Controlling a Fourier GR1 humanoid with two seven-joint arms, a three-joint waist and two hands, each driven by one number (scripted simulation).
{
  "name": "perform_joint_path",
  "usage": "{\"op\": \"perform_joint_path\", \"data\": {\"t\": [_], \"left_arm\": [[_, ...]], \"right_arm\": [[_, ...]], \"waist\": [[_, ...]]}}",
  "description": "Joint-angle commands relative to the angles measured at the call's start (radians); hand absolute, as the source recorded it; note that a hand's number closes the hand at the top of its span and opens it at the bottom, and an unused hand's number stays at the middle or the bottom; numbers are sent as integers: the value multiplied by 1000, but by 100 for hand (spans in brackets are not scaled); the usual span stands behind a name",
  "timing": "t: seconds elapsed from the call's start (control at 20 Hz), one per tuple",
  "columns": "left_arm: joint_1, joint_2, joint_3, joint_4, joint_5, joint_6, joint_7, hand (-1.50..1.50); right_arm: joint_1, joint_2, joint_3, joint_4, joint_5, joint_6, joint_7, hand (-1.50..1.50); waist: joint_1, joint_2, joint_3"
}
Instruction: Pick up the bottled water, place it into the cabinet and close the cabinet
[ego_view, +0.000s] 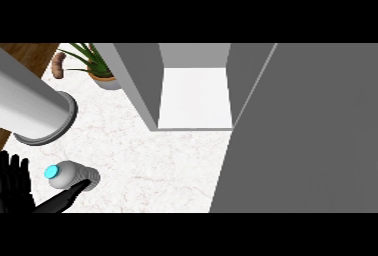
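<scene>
The water bottle (72, 175), pale grey with a cyan cap, stands on the white marble counter (155, 160) at the lower left. My left hand (16, 187) is at the view's lower left corner, just left of the bottle. Its fingers are straight and point up. The thumb (66, 197) stretches to the right and reaches the bottle's near side. The hand is open and not closed round the bottle. The cabinet (196, 95) stands open at the back centre, showing a white floor between grey walls. Its grey door (303, 140) is swung out and fills the right side. My right hand does not show.
A big grey cylinder (33, 102) slants in from the upper left above the bottle. A potted plant (100, 67) and a brown sausage-shaped item (58, 65) sit at the back left. Bare counter lies between the bottle and the cabinet.
</scene>
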Motion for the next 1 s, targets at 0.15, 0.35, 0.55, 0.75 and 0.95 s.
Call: {"op": "perform_joint_path", "data": {"t": [0.15,0.35,0.55,0.75,0.95], "left_arm": [[-96,24,55,181,47,-48,-79,-150],[-141,-2,39,315,48,-26,-181,-150],[-100,-9,8,374,93,-35,-266,-150],[-206,20,93,539,91,-53,-296,-150],[-187,-8,86,566,103,-61,-371,-150]], "right_arm": [[-29,-13,-3,-29,88,-11,31,-150],[-3,-41,19,-100,98,-35,39,-150],[-18,-28,90,-106,165,-69,86,-150],[43,-68,113,-135,171,-87,46,-150],[94,-125,70,-106,72,-51,-68,-150]], "waist": [[5,2,0],[-1,1,0],[2,0,-1],[-6,0,-1],[-2,0,1]]}}
